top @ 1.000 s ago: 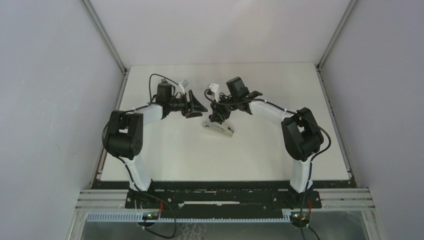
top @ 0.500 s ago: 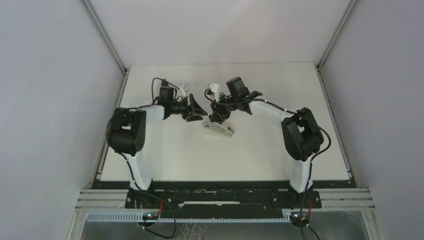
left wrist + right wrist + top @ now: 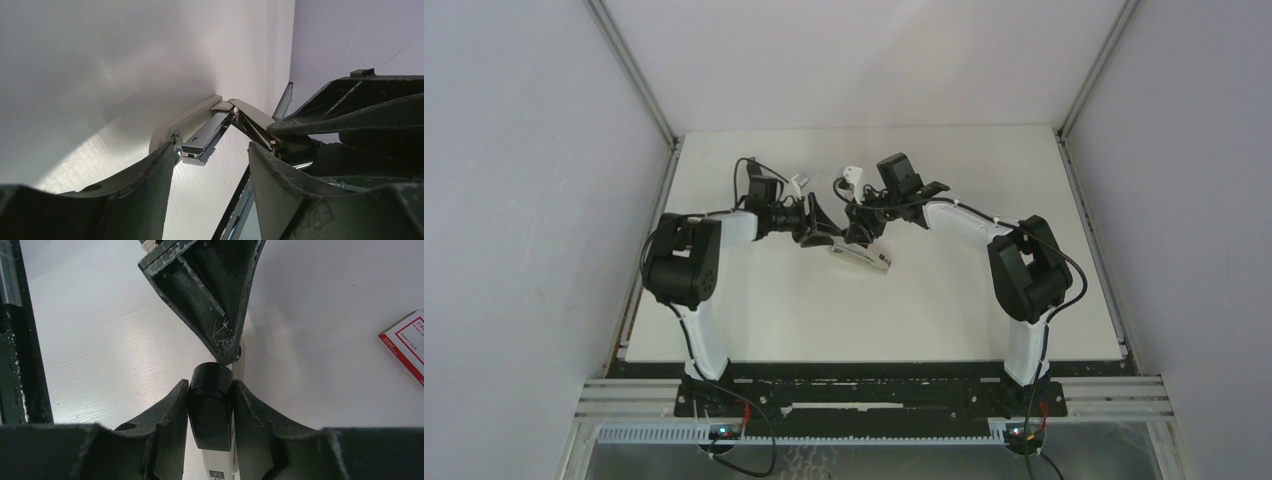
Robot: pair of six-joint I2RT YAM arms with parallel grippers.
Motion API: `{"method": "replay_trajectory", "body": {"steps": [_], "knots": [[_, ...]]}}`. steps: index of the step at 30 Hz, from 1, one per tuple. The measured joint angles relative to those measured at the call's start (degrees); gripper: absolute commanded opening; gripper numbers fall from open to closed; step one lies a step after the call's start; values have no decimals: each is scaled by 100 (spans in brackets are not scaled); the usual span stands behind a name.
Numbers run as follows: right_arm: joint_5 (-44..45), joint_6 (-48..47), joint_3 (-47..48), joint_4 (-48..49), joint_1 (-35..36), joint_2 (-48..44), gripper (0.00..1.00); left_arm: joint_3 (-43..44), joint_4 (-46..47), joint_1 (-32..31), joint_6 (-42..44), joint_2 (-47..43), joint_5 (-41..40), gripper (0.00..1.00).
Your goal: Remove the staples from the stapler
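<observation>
Two arms meet over the middle of the white table, seen from above. The left arm stretches low and nearly level from its raised elbow toward the centre, while the right arm bends in from the other side with its wrist turned down. Their heads crowd the stapler, which lies at the table's centre, so from above only its pale lower end shows. The right gripper is clamped on the stapler's black end, a finger pressed to each side. The left gripper stands partly spread, with the tip of the hinged-open stapler's chrome magazine between its fingers, close beside one finger and with a gap to the other. A red-and-white box, cut off by the frame edge, lies on the table apart from the grip. The staples themselves cannot be made out; whether any sit in the magazine is not visible.
</observation>
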Motion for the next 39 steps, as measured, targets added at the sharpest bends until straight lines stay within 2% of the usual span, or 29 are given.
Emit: {"method": "replay_trajectory", "body": {"steps": [21,39], "knots": [[63,-17,0,0,17,-15,2,0,-149,-164,142,208,28,54],[188,-68,0,-48,101,-15,3,-66,376,-216,-122,411,109,44]]}}
